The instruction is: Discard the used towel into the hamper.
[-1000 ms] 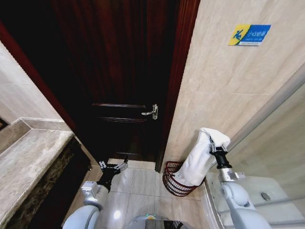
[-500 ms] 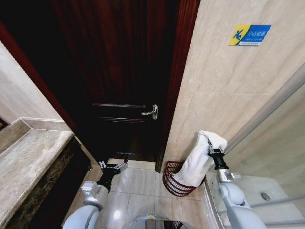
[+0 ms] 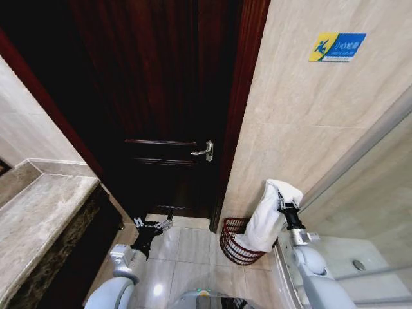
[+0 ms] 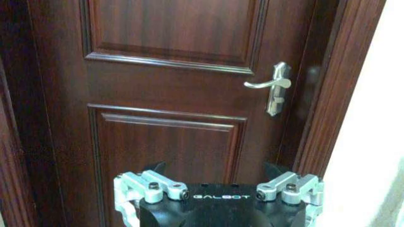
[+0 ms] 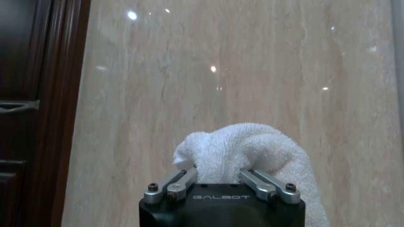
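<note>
A white towel (image 3: 269, 214) hangs from my right gripper (image 3: 284, 203), which is shut on its upper end. The towel's lower end dips into the hamper (image 3: 235, 244), a reddish-brown wire basket on the floor against the tiled wall beside the door frame. In the right wrist view the towel (image 5: 252, 146) bulges up between the jaws of the right gripper (image 5: 220, 174), with the beige wall behind. My left gripper (image 3: 152, 226) is held low in front of the door, open and holding nothing; the left wrist view shows the left gripper (image 4: 218, 176) with jaws spread.
A dark wooden door (image 3: 161, 96) with a silver lever handle (image 3: 205, 152) stands shut ahead. A marble counter (image 3: 38, 219) runs along the left. A glass shower partition (image 3: 367, 212) is at the right, the tiled wall carries a blue-yellow sign (image 3: 337, 46).
My right gripper has come down and slightly left with the towel, so more of the towel sinks into the hamper. The left arm has not moved.
</note>
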Available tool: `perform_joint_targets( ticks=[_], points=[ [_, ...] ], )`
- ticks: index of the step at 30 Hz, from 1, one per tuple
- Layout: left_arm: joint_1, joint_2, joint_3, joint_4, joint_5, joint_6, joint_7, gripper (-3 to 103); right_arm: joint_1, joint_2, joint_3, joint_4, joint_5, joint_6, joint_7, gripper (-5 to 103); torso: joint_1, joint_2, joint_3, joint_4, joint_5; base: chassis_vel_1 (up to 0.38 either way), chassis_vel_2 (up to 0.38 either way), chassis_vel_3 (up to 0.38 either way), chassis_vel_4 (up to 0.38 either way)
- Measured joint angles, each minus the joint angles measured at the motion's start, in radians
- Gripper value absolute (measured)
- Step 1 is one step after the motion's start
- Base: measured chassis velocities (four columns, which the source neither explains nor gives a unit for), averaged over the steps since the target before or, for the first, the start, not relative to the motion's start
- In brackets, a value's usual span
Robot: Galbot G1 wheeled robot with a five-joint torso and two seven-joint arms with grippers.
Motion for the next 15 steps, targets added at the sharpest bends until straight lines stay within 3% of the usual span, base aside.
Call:
perform_joint_targets(
  ticks=[15],
  points=[
    [0.0,0.0,0.0,0.0,0.0,0.0,0.0,100,0.039,0.033,-0.036,-0.085,-0.026,0.009,-0.013,12,0.0,0.0,0.0,0.0,0.0,0.0,0.0,0.0,0.0]
  ],
)
